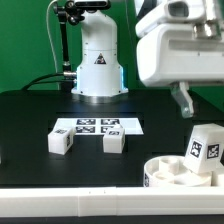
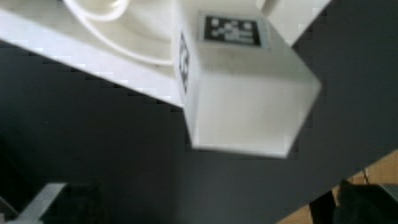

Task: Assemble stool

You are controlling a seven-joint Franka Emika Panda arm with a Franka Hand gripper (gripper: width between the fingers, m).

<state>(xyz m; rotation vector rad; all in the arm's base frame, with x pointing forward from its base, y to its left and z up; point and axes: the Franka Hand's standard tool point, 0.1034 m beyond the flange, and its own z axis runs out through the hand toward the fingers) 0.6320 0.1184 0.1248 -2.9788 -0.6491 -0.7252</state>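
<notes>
The stool's round white seat disc (image 1: 172,173) lies at the table's front on the exterior view's right, its front rim hidden behind the white rail. One white block leg (image 1: 205,146) with a black-and-white tag stands upright in it, tilted slightly. Two more legs (image 1: 61,141) (image 1: 113,143) rest on the black table near the middle. My gripper (image 1: 185,103) hangs just above the standing leg, apart from it. In the wrist view the leg (image 2: 249,95) rises from the seat disc (image 2: 98,30). The gripper (image 2: 208,197) is open, its fingers (image 2: 36,202) showing only at the frame's edges with nothing between them.
The marker board (image 1: 97,126) lies flat behind the two loose legs. The robot's white base (image 1: 97,65) stands at the back middle. A white rail (image 1: 70,192) runs along the table's front edge. A black cable (image 1: 35,80) trails at the back on the exterior view's left.
</notes>
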